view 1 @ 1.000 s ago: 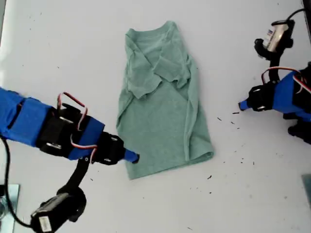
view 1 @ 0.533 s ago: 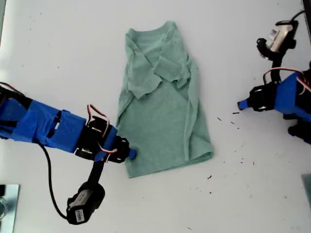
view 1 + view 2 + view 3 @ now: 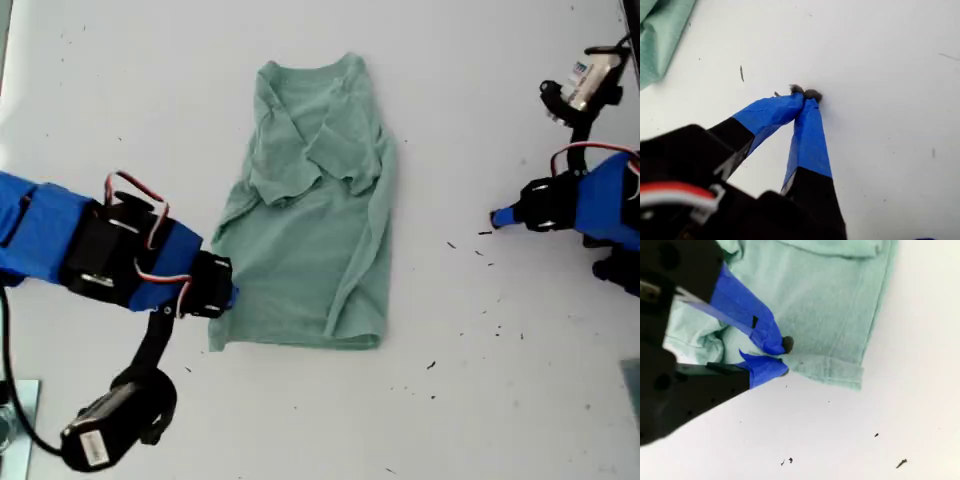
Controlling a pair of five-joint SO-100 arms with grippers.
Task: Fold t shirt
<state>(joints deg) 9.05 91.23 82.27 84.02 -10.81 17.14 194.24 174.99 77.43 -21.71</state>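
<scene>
In the exterior view the t shirt [image 3: 305,215] lies partly folded on the white tabletop [image 3: 150,90], its long axis running from the view's top to its bottom. My second gripper [image 3: 228,297] is at the hem corner on the view's left; my first gripper [image 3: 497,217] sits well apart toward the view's right.

The first wrist view shows the first gripper's fingers [image 3: 807,115] closed on nothing over bare tabletop, the shirt off at an edge.

In the second wrist view the second gripper's fingers [image 3: 765,335] pinch the shirt's hem, so this nearer arm likely leads the next fold along the long axis.
</scene>
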